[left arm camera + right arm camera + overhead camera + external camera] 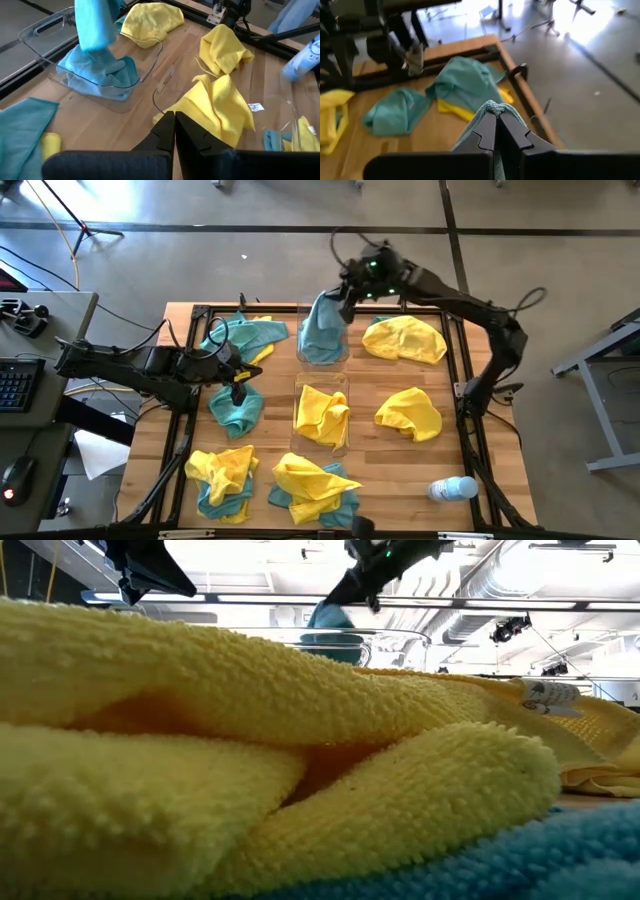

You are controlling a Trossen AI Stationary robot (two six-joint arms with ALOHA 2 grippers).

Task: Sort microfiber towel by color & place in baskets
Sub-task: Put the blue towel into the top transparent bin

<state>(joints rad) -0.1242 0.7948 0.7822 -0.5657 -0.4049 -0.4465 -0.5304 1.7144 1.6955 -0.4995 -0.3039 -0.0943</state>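
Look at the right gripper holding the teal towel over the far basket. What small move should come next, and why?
Probably open the right gripper and let go. It is shut on a teal towel that hangs above the far basket, which holds only teal cloth; the yellow towel sits in the near basket. The left gripper waits shut and empty.

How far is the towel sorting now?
Done: one yellow towel lies in the near basket and one teal towel in the far basket. In hand: the right gripper, shut on a teal towel, holds it over the far basket. Left: the loose towels; the left gripper is shut, empty.
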